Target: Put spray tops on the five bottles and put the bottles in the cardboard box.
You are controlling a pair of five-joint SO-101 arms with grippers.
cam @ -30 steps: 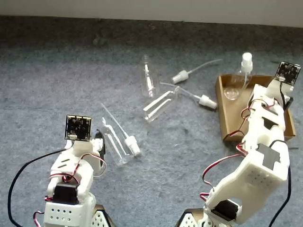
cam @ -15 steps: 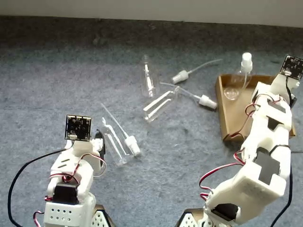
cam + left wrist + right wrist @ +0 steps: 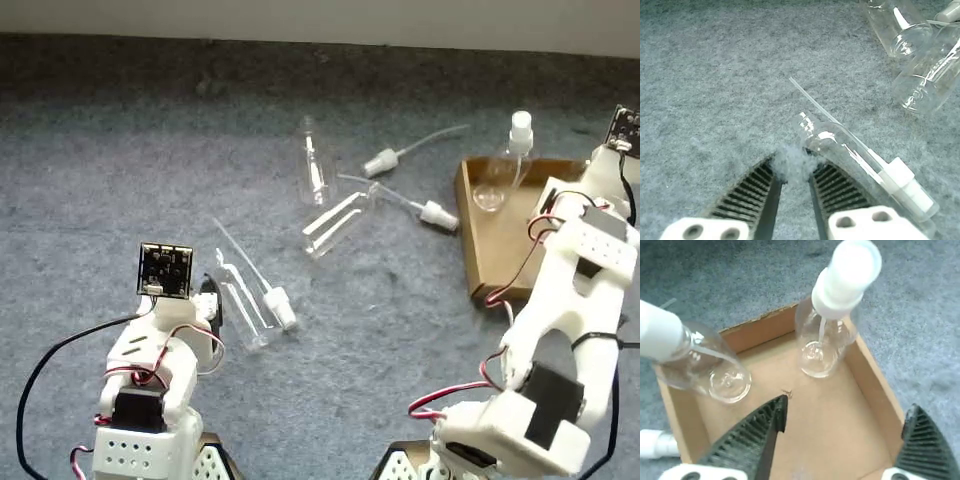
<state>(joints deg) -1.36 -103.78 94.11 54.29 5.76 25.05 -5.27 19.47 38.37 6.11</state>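
Presently on the bench (image 3: 120, 150), lying flat and uncapped: far bottle (image 3: 312, 165), middle bottle (image 3: 338, 222), near bottle (image 3: 837, 140).

Near bottle lies just beside the left tool (image 3: 792, 162), which is closed or nearly so and empty. A top (image 3: 902, 180) rests against it.

Box (image 3: 877, 377): two capped bottles (image 3: 822, 345) upright. The right tool (image 3: 847, 407) is spread wide above them, empty.

Handling, by judgement: thin clear plastic, light, smooth and round, apt to roll or slip; take across the mid-body. Tops are light with a thin, bendy tube; take by the white head.
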